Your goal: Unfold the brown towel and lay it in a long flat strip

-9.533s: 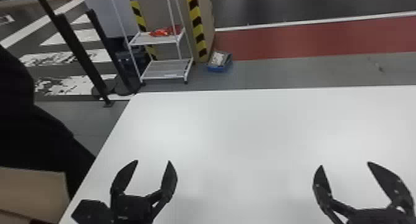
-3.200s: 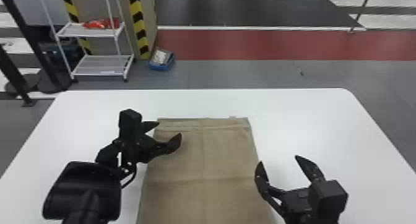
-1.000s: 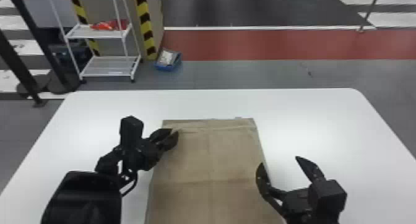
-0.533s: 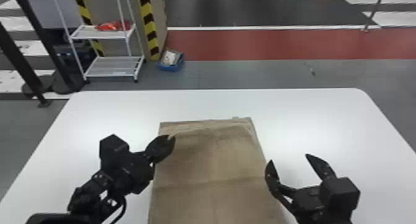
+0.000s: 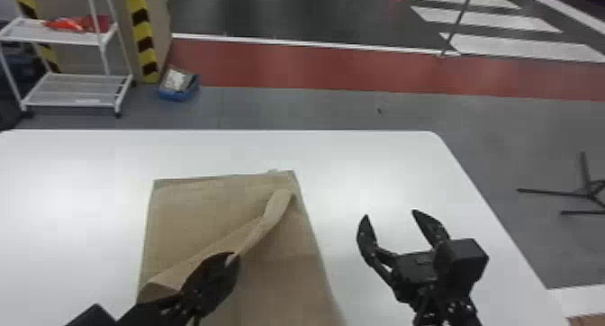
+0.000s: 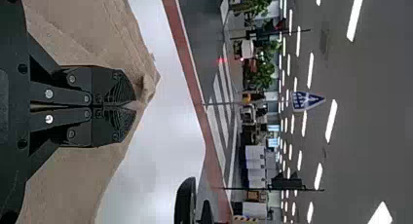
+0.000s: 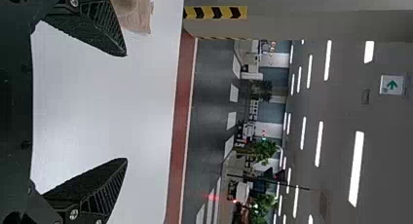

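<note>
Left gripper pinched tight on a fold of the brown towel, mid-table; right gripper wide apart, holding nothing. Best peel low and slow (a tug might drag everything), using the table's width either side, minding its far edge.

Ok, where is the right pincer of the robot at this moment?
In the head view, the right pincer is on the robot's right, over the white table, beside the towel and apart from it.
</note>
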